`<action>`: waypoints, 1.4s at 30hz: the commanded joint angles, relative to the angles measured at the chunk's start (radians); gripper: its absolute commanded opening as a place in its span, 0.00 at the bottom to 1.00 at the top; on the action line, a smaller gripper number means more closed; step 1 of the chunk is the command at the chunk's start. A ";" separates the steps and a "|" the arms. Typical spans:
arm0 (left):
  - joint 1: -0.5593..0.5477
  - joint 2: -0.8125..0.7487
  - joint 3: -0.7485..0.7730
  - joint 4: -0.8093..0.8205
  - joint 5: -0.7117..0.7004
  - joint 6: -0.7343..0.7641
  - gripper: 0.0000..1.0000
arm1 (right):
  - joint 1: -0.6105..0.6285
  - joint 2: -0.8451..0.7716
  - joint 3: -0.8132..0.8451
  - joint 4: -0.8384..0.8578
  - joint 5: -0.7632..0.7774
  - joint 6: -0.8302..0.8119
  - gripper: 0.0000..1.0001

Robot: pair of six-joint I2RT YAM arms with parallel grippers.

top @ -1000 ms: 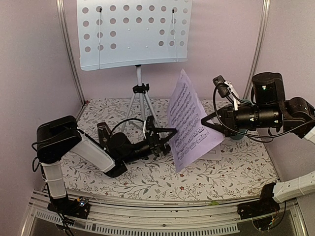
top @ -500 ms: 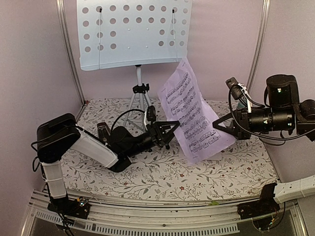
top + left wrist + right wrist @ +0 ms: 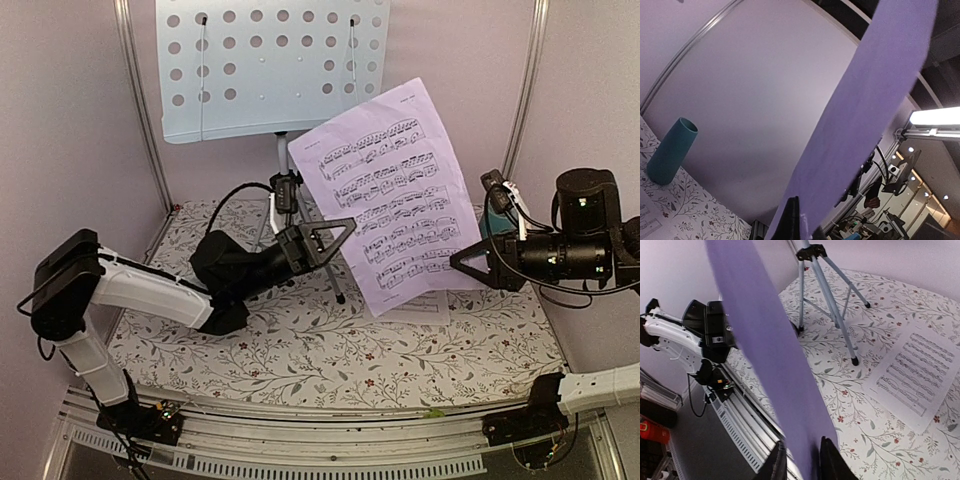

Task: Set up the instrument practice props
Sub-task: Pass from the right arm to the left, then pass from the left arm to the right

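One sheet-music page held upright in the air, over the right half of the surface.
The left pincer is clamped on the page's lower left edge. The right pincer has its jaws a little apart, one on each side of the lower right edge. A second page lies flat beneath. The pale-blue music stand rises on tripod legs at the middle of the far edge. A teal cup stands near the far right corner.
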 commanded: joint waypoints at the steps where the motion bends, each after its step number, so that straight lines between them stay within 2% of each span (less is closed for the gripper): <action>1: 0.008 -0.129 -0.005 -0.274 0.047 0.262 0.00 | 0.009 -0.034 -0.046 0.034 0.117 0.011 0.44; 3: 0.009 -0.176 0.007 -0.416 0.067 0.355 0.00 | 0.009 -0.044 -0.076 0.095 0.152 -0.011 0.59; 6: 0.009 -0.249 0.056 -0.633 0.086 0.469 0.00 | 0.008 -0.052 -0.107 0.224 0.185 -0.077 0.74; 12: 0.011 -0.415 0.118 -0.993 0.034 0.666 0.00 | 0.007 -0.031 -0.138 0.431 0.178 -0.234 0.89; 15: 0.016 -0.481 0.143 -1.117 0.031 0.745 0.00 | -0.010 0.006 -0.136 0.505 0.119 -0.315 0.91; 20: 0.026 -0.545 0.223 -1.321 0.057 0.907 0.00 | -0.143 0.086 -0.128 0.637 -0.178 -0.380 0.89; 24: 0.049 -0.562 0.329 -1.468 0.023 0.989 0.00 | -0.300 0.145 -0.105 0.719 -0.413 -0.368 0.87; 31: 0.110 -0.540 0.455 -1.605 0.035 1.045 0.00 | -0.325 0.201 -0.071 0.786 -0.632 -0.379 0.85; 42: 0.164 -0.491 0.573 -1.696 0.179 1.035 0.00 | -0.335 0.208 -0.048 0.804 -0.618 -0.385 0.82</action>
